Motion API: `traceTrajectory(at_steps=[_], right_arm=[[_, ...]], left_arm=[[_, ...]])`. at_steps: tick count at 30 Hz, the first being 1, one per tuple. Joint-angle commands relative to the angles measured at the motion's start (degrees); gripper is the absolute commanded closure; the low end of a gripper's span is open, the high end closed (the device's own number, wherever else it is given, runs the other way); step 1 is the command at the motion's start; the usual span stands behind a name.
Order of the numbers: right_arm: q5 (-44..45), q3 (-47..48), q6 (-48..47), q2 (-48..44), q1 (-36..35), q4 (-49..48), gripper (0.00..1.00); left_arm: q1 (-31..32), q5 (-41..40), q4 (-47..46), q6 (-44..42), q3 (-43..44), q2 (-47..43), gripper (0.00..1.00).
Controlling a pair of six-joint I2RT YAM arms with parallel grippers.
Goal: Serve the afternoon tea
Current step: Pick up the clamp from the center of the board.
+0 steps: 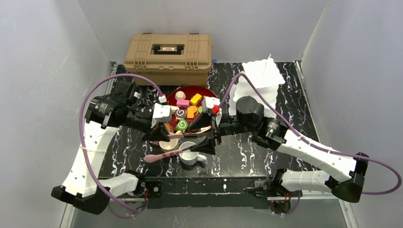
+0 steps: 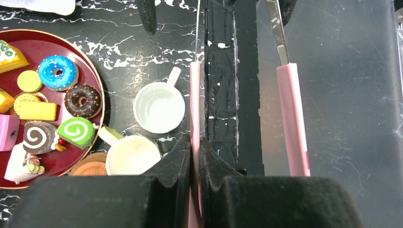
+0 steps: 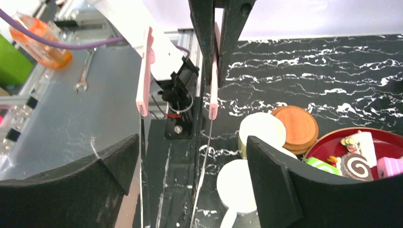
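The left gripper (image 2: 196,142) has its fingers pressed together on one pink-sleeved arm of the tongs (image 2: 292,123), holding them with the metal tips pointing toward the right gripper; the other arm of the tongs hangs free beside it. The right gripper (image 3: 192,142) is spread wide and holds nothing. In its own wrist view both arms of the tongs show between its fingers without touching them. Whether the fingers actually reach around the tongs cannot be told. The toy pastries (image 2: 38,110) lie on a round red plate (image 2: 52,47) in the middle of the table. Among them, a blue donut (image 2: 57,72), a chocolate donut (image 2: 82,100) and a green swirl roll (image 2: 76,132) sit along the side of the plate nearest the mugs. The pale yellow mug (image 2: 130,156) stands upright on the table just beside the plate's rim, its handle pointing toward the green roll. The white mug (image 2: 159,108) stands upright next to it, a little further from the plate and close to the gripped arm of the tongs. The brown coasters (image 3: 294,124) are stacked against the yellow mug, right at the plate's edge. A tan toolbox (image 1: 167,52) sits shut at the far end of the table, behind the plate.
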State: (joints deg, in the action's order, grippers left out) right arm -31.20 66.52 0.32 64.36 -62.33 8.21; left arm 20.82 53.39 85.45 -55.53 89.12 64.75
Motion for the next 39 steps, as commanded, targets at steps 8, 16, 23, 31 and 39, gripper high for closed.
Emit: traceTrajectory(at_steps=[8, 16, 23, 31, 39], right_arm=[[7.1, -12.0, 11.5, -8.7, 0.0, -20.8, 0.02], [9.3, -18.8, 22.5, -7.1, -0.1, -40.5, 0.07], [10.6, -21.4, 24.7, -5.0, -1.3, -48.8, 0.13], [8.3, -17.4, 20.7, -3.5, -1.6, -41.5, 0.31], [6.5, -4.4, 6.0, -2.9, -1.6, -12.9, 0.12]], left_arm=[[0.1, 3.4, 11.1, 1.3, 2.9, -2.0, 1.00], [0.0, 4.8, 11.1, 2.1, 4.4, -1.1, 1.00], [0.0, 3.8, 11.1, 2.4, 4.5, -1.8, 1.00], [0.1, 3.3, 11.1, 2.4, 4.5, -1.6, 1.00], [0.0, 1.6, 11.1, 2.5, 4.0, -2.3, 1.00]])
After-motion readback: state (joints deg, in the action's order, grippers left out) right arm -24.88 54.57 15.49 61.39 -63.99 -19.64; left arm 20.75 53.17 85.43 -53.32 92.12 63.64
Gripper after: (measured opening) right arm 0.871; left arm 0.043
